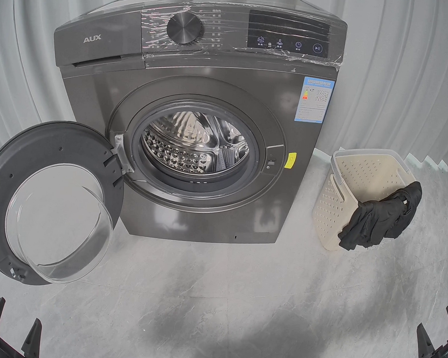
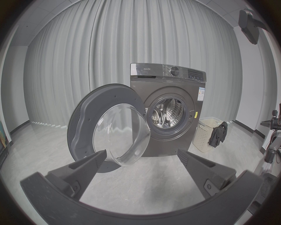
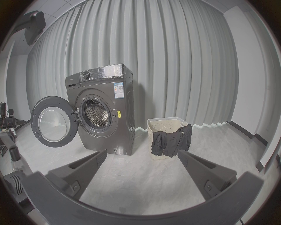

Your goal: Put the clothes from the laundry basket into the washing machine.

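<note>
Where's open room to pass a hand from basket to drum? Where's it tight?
Free: bare floor between the open door and the basket, in front of the washer; the mouth of the drum is unobstructed. Tight: the gap between washer and basket, and the basket's rim where black clothes drape over it.

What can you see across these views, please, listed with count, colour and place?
washing machine: one, dark grey, on the floor before the curtain
door: one, grey rim with clear glass, swung open on the machine's left
drum: one, shiny steel, no clothes seen inside
laundry basket: one, cream, on the floor right of the machine
clothes: one bundle, black, draped over the basket's rim
curtain: one, pale grey, behind
floor: grey, marbled
left hand: one, black, open, low left
right hand: one, black, open, low right
</note>
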You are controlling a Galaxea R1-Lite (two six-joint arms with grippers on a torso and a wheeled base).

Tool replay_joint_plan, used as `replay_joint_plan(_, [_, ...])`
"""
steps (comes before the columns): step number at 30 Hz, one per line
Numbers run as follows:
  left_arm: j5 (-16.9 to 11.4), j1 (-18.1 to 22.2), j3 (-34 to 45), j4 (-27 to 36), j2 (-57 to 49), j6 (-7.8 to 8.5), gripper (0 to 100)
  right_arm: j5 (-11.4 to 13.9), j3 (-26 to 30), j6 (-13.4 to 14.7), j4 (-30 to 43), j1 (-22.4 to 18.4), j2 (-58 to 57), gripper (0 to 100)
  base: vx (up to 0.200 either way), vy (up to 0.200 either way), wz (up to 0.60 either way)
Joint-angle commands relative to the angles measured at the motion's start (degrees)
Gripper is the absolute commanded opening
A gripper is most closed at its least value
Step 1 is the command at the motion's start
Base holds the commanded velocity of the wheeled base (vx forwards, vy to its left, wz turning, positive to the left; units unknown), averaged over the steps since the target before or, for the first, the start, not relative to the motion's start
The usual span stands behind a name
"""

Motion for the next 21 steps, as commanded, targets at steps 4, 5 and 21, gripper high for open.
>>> replay_joint_plan(4, [0.02, 0.00, 0.92, -0.01, -0.88, -0.02, 100, 0.02, 0.84, -0.04, -0.01, 0.01, -0.71, 100, 0.000, -0.200, 0.00])
replay_joint_plan(5, [0.02, 0.00, 0.92, -0.01, -0.88, -0.02, 100, 0.02, 0.84, -0.04, -0.01, 0.01, -0.71, 100, 0.000, -0.200, 0.00])
replay_joint_plan(21, [0.02, 0.00, 0.92, -0.01, -0.88, -0.02, 100, 0.02, 0.84, -0.04, -0.01, 0.01, -0.71, 100, 0.000, -0.125, 0.00])
